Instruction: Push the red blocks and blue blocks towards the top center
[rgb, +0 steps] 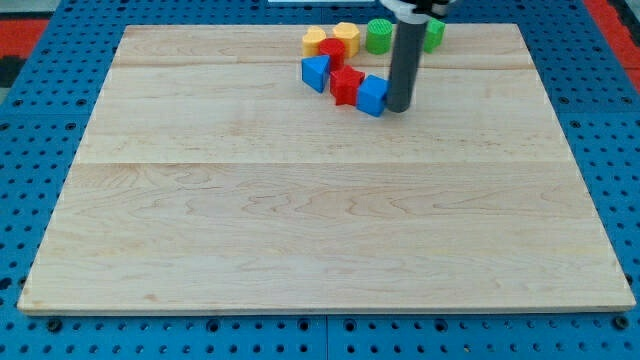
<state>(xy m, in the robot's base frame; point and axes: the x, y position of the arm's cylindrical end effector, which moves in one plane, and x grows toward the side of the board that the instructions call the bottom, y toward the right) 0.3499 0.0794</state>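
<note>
A blue triangular block lies near the view's top centre. A red round block sits just above it, and a red block of uneven shape lies to its right. A blue cube touches that red block's right side. My rod comes down from the view's top, and my tip rests on the board right next to the blue cube's right side.
Two yellow blocks and two green blocks lie along the board's top edge, above the red and blue ones. The wooden board sits on a blue pegboard table.
</note>
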